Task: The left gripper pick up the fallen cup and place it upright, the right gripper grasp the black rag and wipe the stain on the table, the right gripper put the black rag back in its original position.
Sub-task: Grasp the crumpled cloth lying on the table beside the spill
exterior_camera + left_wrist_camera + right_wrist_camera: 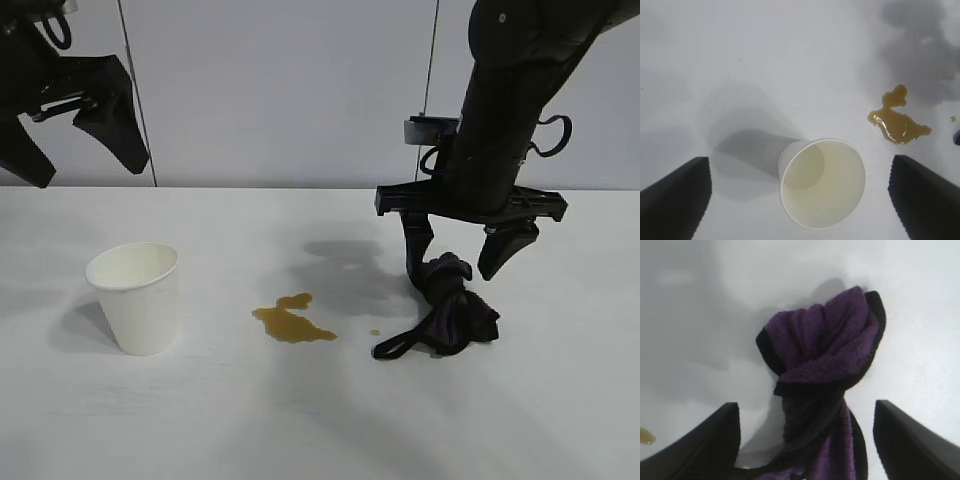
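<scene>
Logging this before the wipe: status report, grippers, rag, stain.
Left gripper open, raised above the upright cup. Right gripper down, jaws straddling the black rag, not clamped. Stain unwiped; nothing between it and rag.

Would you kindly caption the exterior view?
Right tool straddles the black rag beside the stain; white cup stands upright.

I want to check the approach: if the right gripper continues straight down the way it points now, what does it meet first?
Most likely the black rag: it lies bunched between the open fingers of the right gripper, on the table.
</scene>
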Robot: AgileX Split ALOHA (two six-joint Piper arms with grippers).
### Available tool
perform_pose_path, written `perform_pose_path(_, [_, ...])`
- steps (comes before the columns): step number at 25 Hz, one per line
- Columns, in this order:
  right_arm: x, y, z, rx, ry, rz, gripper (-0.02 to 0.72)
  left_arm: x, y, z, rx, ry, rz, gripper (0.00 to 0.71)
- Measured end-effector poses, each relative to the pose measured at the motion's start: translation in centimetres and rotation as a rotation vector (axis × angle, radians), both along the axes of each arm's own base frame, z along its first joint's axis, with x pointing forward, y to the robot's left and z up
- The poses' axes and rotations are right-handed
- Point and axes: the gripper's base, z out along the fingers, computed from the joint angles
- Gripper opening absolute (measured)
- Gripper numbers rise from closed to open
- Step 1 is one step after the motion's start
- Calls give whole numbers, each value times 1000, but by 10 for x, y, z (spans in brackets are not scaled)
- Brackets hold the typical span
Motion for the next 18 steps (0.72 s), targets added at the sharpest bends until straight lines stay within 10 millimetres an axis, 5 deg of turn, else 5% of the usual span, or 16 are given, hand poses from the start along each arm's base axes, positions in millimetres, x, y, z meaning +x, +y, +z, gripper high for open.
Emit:
perform_pose_path(5, [-1,0,-4,-4,20,-10,113,0,0,0,0,0,0,693])
perform_pose_path(7, [-1,0,-5,-4,21,-10,43,0,0,0,0,0,0,693])
perform_pose_path(13, [-2,4,-4,40,30,-16,10,0,0,0,0,0,0,693])
perform_pose_path(18, [-5,11,16,137,5,-7,11,0,0,0,0,0,1,693])
